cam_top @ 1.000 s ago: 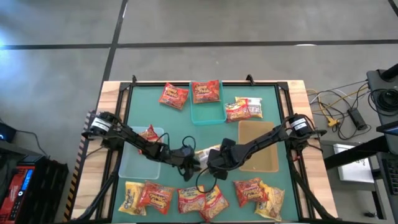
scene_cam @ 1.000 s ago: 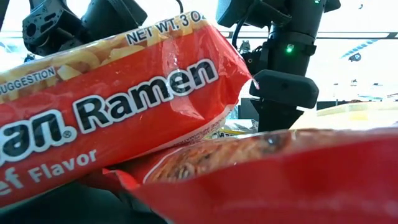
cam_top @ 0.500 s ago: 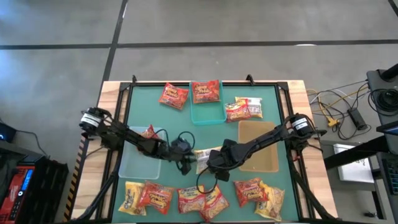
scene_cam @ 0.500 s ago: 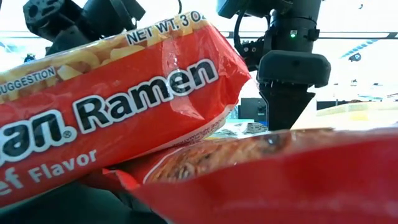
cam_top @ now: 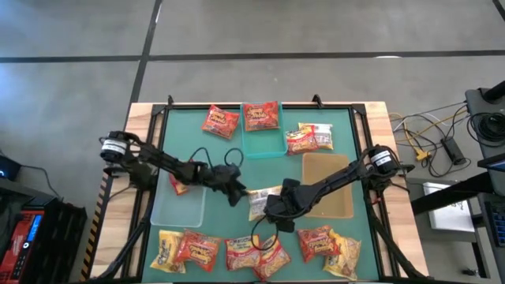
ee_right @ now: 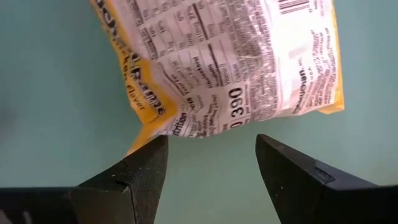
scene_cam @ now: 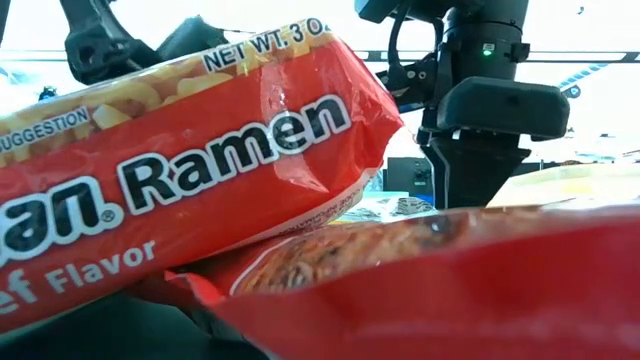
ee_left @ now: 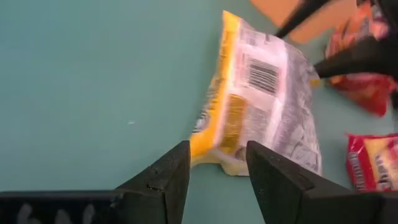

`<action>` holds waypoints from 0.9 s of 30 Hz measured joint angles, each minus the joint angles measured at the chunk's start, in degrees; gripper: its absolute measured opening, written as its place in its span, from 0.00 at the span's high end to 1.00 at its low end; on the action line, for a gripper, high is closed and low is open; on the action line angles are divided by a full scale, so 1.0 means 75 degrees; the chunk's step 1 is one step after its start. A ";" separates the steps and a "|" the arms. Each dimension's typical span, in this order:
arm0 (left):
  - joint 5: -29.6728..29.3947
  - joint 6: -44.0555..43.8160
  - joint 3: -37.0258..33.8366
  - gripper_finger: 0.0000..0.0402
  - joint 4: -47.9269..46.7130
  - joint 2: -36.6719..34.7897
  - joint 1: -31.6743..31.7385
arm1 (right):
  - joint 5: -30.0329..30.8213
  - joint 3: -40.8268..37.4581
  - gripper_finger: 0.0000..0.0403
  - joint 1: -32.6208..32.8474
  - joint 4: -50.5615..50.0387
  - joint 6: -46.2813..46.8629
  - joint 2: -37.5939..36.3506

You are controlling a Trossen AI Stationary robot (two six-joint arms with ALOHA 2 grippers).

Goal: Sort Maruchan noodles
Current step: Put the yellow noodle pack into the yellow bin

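Claw [ee_right: 208, 165] of the right arm now hangs open over the crinkly yellow-and-silver ramen packet [cam_top: 259, 199] on the green bench [cam_top: 316, 162]; the left claw [ee_left: 216, 171], also open, has swung up beside it, so pickup looks imminent.

Teal bin [cam_top: 263, 147] sitting at the mat's far edge; clear bin [cam_top: 177, 207] lying left, tan bin [cam_top: 330, 189] right; cables [cam_top: 430, 136] trailing off the table.
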 joint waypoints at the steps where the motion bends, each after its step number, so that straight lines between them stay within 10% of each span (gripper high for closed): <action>1: 0.0177 -0.0151 -0.0096 0.65 0.0106 -0.0004 0.0107 | 0.0001 0.0000 0.42 0.0000 0.0024 0.0000 0.0000; 27: 0.0892 0.0254 0.0059 0.65 0.0146 -0.0058 0.0244 | 0.0019 -0.0006 0.42 -0.0005 0.1819 0.0003 0.0003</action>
